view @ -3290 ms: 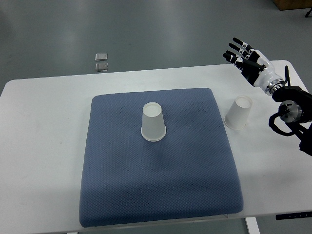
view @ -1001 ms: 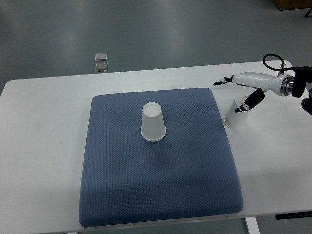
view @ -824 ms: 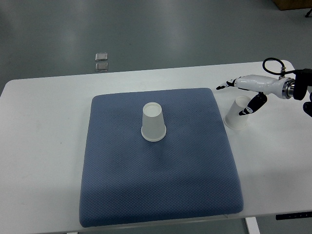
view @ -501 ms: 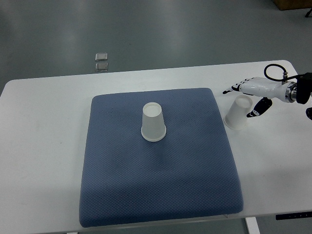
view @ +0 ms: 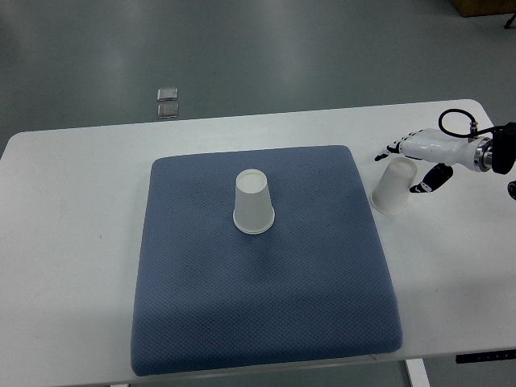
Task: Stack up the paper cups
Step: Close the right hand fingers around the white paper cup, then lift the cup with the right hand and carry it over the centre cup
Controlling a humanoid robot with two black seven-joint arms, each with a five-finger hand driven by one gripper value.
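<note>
Robot hand [view: 413, 164] came down around the right cup; cup [view: 393, 185] untouched.

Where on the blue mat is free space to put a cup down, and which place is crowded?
The blue mat is bare everywhere except its middle back, where one upside-down cup stands. The front half and both side strips are free. It is crowded off the mat's right edge: the second cup sits there with the right hand around it.

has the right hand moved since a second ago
Yes. The right hand has moved only slightly; its fingers still reach just past the paper cup toward the blue mat.
</note>
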